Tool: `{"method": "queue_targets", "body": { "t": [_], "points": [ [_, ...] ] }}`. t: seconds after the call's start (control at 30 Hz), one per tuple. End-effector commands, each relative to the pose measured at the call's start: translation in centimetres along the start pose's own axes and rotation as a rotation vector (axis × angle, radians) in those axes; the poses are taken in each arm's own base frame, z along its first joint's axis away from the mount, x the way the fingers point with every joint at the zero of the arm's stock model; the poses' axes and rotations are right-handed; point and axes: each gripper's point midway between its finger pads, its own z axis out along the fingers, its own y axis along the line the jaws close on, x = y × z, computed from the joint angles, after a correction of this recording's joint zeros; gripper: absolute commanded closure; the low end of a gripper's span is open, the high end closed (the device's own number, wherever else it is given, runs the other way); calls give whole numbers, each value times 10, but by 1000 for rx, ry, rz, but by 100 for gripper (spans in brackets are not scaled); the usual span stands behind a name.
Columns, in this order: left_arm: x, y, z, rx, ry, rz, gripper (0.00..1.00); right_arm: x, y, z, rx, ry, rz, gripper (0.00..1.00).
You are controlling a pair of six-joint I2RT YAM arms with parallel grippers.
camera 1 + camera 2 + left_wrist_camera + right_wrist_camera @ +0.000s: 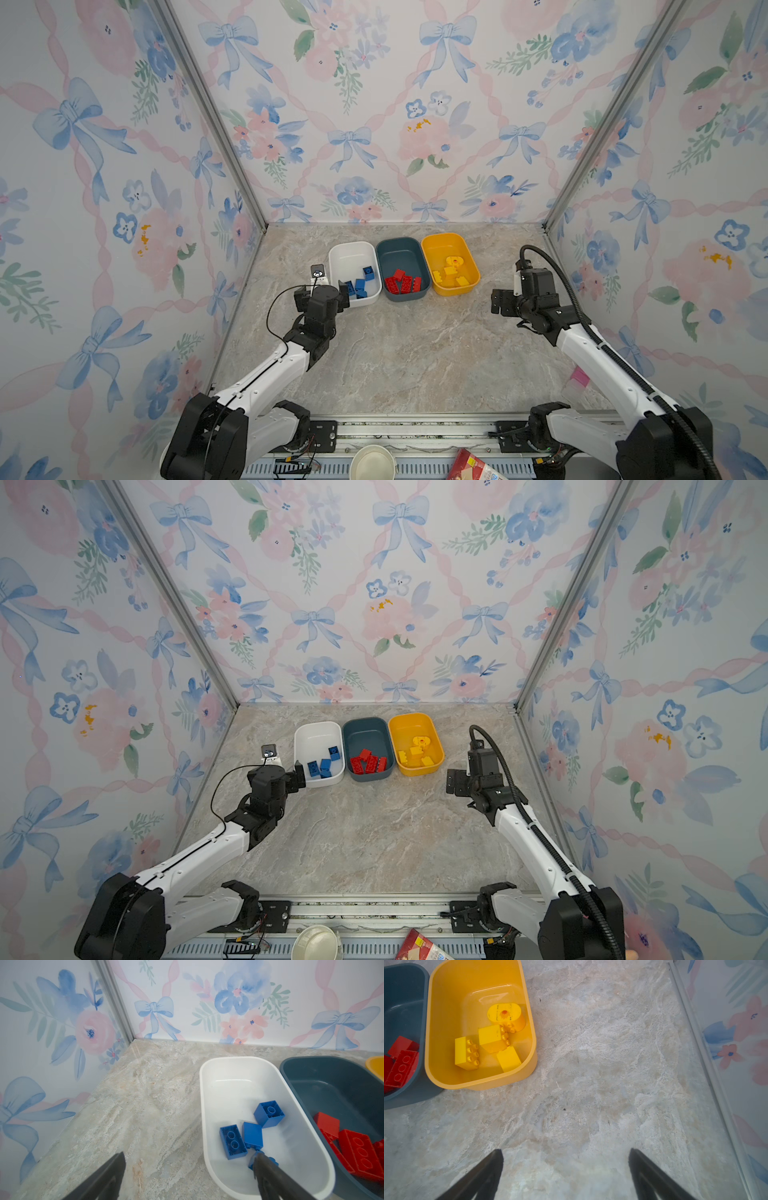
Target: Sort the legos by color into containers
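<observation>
Three containers stand in a row at the back of the table. The white tub [353, 251] holds several blue legos [269, 1113], the dark teal tub [401, 249] several red legos [401, 283], and the yellow tub [446, 245] several yellow legos [467, 1053], one of them rounded [505, 1014]. My left gripper [188, 1159] is open and straddles the white tub's near-left rim [204, 1147], one finger over the tub and half hiding a blue lego [252, 1160]. My right gripper [565, 1155] is open and empty above bare table, right of the yellow tub.
Floral walls close in the left, back and right sides. A pale pink block [577, 380] lies by the right wall beside the right arm. A paper cup [372, 461] and a red packet [473, 465] sit on the front rail.
</observation>
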Motion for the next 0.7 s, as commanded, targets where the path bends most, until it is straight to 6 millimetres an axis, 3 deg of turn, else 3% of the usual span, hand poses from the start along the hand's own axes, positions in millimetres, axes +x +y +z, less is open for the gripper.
{"method": "queue_targets", "body": {
  "t": [0.0,0.27,0.67],
  "points": [
    [-11,12,2,-7,-98,-17,2,-21,-6,17,16,-133,-67,3],
    [9,26,11,-13,-172,-6,4,-33,-4,43,-20,-298,-129,3],
    [18,31,19,-24,-274,11,4,-22,-8,64,-60,-425,-98,3]
  ]
}}
